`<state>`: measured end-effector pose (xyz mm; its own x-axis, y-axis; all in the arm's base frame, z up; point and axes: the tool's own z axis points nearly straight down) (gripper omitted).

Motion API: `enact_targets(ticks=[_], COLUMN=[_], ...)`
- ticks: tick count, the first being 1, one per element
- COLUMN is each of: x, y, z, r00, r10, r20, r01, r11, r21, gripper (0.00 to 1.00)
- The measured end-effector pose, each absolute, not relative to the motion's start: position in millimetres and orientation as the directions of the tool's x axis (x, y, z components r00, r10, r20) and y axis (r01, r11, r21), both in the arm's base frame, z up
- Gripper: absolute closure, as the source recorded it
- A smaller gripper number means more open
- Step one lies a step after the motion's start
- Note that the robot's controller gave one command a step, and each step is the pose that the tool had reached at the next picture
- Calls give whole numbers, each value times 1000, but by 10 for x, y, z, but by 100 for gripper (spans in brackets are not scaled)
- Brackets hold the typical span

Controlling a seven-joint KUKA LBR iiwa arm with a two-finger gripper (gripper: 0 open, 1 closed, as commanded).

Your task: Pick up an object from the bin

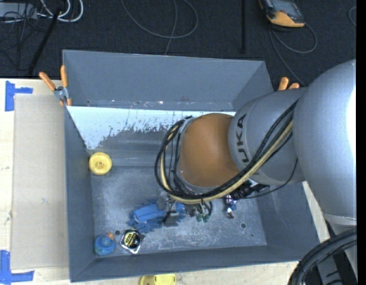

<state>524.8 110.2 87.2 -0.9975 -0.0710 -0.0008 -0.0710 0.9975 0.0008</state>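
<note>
My gripper [171, 214] is low in the bin's front middle, mostly hidden beneath the arm's orange cover. It sits at the right end of a blue plastic thing [148, 214] of irregular shape that lies on the bin floor, and looks to be touching it. A small black and yellow tape measure [130, 240] lies just in front of the blue thing, to the left. A small green thing [201, 217] and a small blue-purple thing [230, 205] lie right of the gripper, partly under the arm.
A yellow round disc [100, 163] lies alone at the left of the bin. A blue round cap-like thing [104, 244] sits in the front left corner. The arm and its cables cover the bin's right half.
</note>
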Motion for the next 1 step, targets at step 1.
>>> enact_targets(ticks=[1], x=[5248], y=[1100], z=[871], r00=[-998], r10=[-70], r20=[-1], r01=[-70], r11=[998], r21=[1], gripper=[100])
